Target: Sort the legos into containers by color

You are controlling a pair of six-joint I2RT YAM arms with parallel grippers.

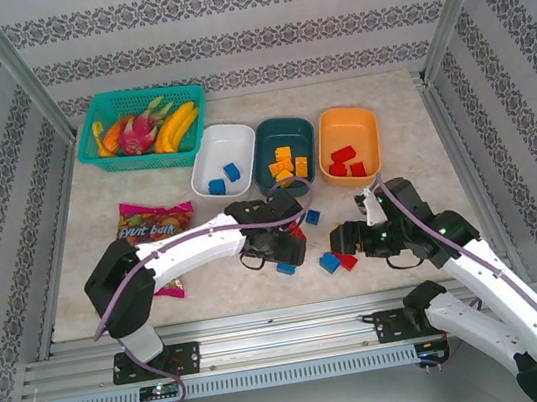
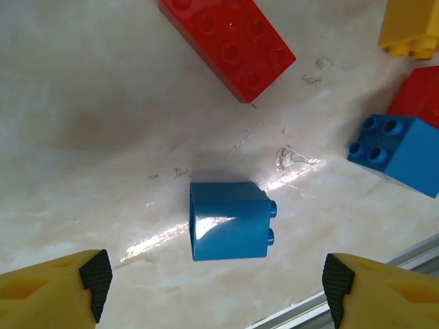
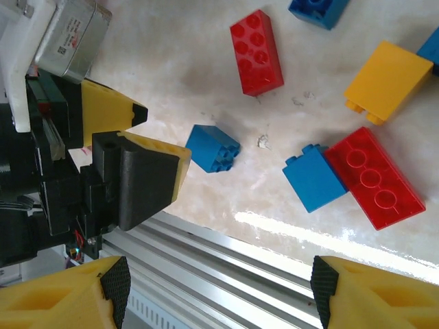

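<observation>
Pale marbled tabletop (image 1: 418, 189); grey patterned walls (image 1: 219, 6) on three sides. Left gripper (image 2: 216, 284) was spread wide and empty. A small blue plastic studded brick (image 2: 230, 221) lay on its side on the table just ahead of the fingertips, apart from both. Right gripper (image 3: 219, 281) was also spread and empty. Its wrist view showed the blue brick's studs. The top view showed a white dish (image 1: 228, 131) with blue bricks, a dark teal dish (image 1: 283, 128) with yellow ones and an orange dish (image 1: 347, 116) with red ones.
</observation>
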